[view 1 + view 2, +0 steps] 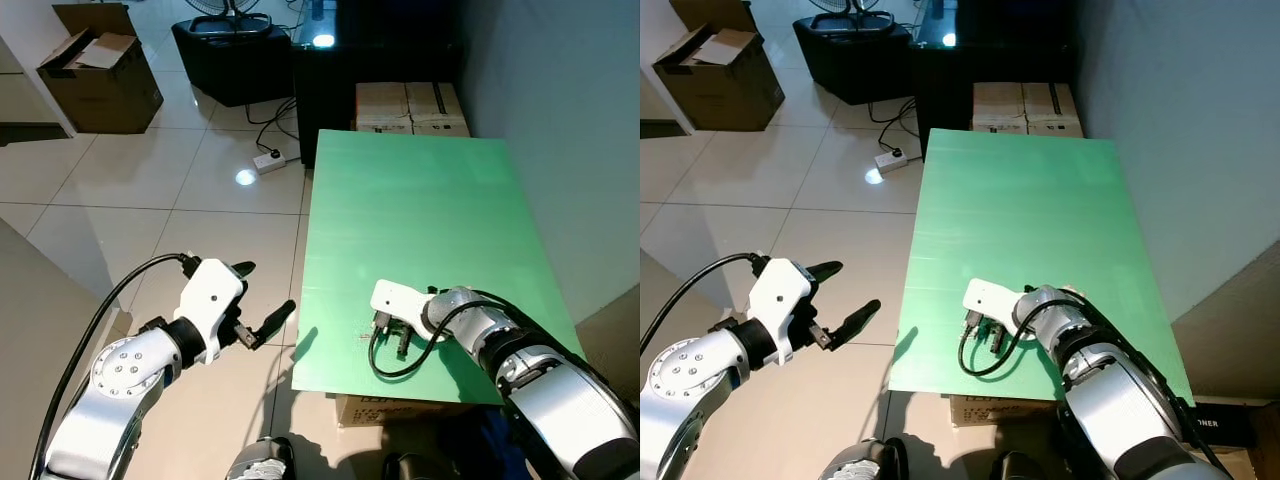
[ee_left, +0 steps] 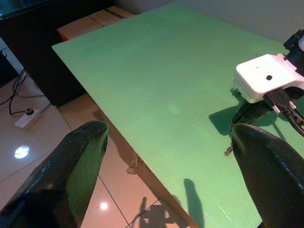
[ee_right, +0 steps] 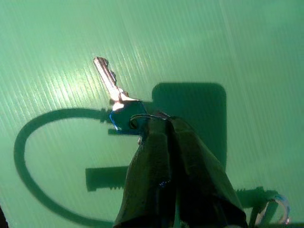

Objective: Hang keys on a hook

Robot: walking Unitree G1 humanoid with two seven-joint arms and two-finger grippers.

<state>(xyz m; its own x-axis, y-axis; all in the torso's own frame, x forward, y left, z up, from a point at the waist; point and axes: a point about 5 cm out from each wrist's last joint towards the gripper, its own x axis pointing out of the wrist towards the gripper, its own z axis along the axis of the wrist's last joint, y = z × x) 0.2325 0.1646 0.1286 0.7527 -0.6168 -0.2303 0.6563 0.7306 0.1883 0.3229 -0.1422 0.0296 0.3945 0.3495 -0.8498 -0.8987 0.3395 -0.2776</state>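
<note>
The green table (image 1: 420, 200) is taken in first, a broad board with most of its surface bare, and no hook can be made out anywhere around it, so the hanging itself is judged to be wholly ahead. What appears done, or just being done, is the pick-up: the right gripper (image 3: 159, 130) is pressed down at the near end of the board, its two black fingers brought together with their tips pinched on the ring of the keys (image 3: 118, 102). Whether the keys are lifted off the surface or still lying on it cannot be told; their shadow falls close beneath them. Left to do, as a judgement: the keys must be raised, a hook must be found, and the ring slipped over it.

The left gripper (image 1: 262, 300) is held out over the floor, off the table's near corner and well apart from the working hand, its fingers spread wide with nothing between them.

The keys are seen just beyond the right fingertips: a slim silver blade pointing away from the gripper, a blue head next to the pinch, and a thin wire ring caught at the tips. A second small metal ring (image 3: 275, 206) is glimpsed back beside the fingers' base, partly cut off.
</note>
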